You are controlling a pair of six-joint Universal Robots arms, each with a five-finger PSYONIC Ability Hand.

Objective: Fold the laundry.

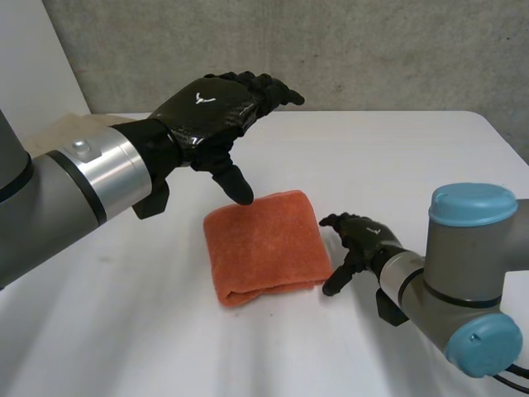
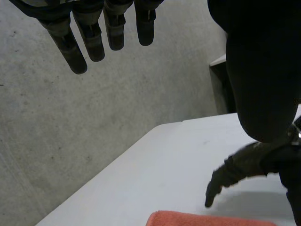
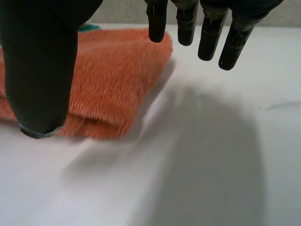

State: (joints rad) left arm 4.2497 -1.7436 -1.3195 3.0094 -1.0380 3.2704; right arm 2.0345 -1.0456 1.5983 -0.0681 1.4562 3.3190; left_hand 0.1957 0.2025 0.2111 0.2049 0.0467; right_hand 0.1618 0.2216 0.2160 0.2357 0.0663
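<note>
— On the white worktop (image 1: 397,165), right in the middle, what is that?

— It is an orange towel (image 1: 266,246). It is folded over and lies flat. At its near right corner you can see two layers, one on top of the other.

— What else is around it?

— A grey wall (image 1: 331,50) stands past the far edge of the worktop. At the far left there is a pale brown thing (image 1: 62,126). I cannot tell what it is. It is well apart from the towel.

— Where is the left hand (image 1: 207,112)?

— It is up in the air, over the far left corner of the towel. Its fingers (image 2: 80,42) are nearly straight and spread a little. Its thumb (image 1: 235,184) points down at that corner. It looks to be off the towel. The hand holds nothing.

— And the right hand (image 1: 364,240)?

— It is low, just beside the right edge of the towel, close to the near right corner. Its fingers (image 3: 207,33) are straight and loose, and its thumb is wide apart from them. It holds nothing too. I cannot tell if a fingertip touches the worktop.

— So who has the towel?

— No one. It just lies there between the two hands.
</note>
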